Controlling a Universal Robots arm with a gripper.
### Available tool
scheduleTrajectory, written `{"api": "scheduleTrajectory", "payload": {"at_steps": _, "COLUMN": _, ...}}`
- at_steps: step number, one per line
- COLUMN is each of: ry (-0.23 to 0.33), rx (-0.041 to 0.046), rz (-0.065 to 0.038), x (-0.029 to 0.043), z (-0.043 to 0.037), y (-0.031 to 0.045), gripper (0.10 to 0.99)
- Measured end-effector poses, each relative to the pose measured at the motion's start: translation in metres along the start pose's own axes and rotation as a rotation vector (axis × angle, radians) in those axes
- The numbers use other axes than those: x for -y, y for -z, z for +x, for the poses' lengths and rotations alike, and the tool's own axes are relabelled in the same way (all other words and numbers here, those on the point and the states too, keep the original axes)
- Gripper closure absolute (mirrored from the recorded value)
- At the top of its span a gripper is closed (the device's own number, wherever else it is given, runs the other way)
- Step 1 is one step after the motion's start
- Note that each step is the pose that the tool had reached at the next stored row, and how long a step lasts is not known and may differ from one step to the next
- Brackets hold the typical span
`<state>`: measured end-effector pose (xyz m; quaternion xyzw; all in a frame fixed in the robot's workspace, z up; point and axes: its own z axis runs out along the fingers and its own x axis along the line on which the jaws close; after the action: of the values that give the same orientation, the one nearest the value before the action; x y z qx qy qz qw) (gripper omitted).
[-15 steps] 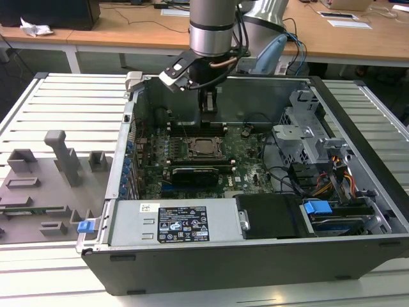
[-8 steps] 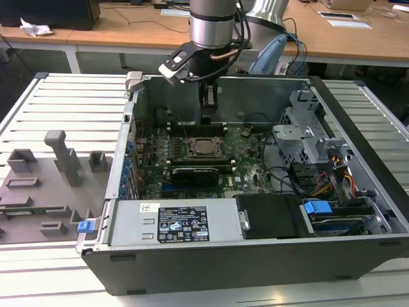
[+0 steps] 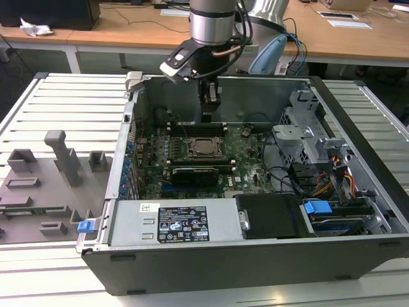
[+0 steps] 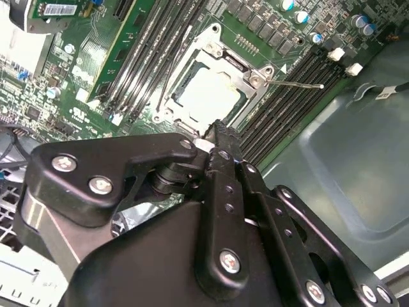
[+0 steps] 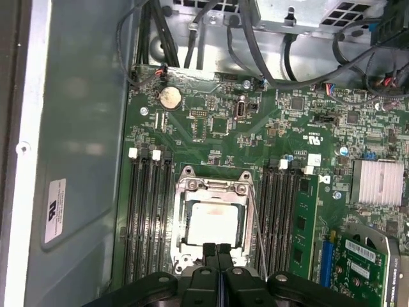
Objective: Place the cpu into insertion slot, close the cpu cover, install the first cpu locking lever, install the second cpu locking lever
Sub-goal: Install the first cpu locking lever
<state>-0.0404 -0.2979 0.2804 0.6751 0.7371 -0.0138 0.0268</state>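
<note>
Chip: the chip lies flat in the socket on the green board, close to the centre of the exterior view.
Facing and axis: its pale metal top faces up. It is square, so it has no real long axis, and its edges run parallel to the memory slots on either side.
Cover: the cover looks lowered around the chip, whose top shows through the window.
Lever: a thin lever sticks out from a frame corner over the slots and is apparently unlatched.
Claw: the claw is pressed together and pinches nothing. Its tip hangs well above the board.
Risk: a descent slightly off line could drive the tip into the chip's top or the slots. A springy lever could slip off the narrow tip and snap back.
</note>
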Motion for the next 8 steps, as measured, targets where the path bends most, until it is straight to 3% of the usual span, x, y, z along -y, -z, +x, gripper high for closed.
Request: {"api": "scheduleTrajectory", "payload": {"at_steps": 8, "ry": 0.094, "rx": -0.0013, "rz": -0.006, "x": -0.0001, "z": 0.0005, "y": 0.0008, "gripper": 0.976}}
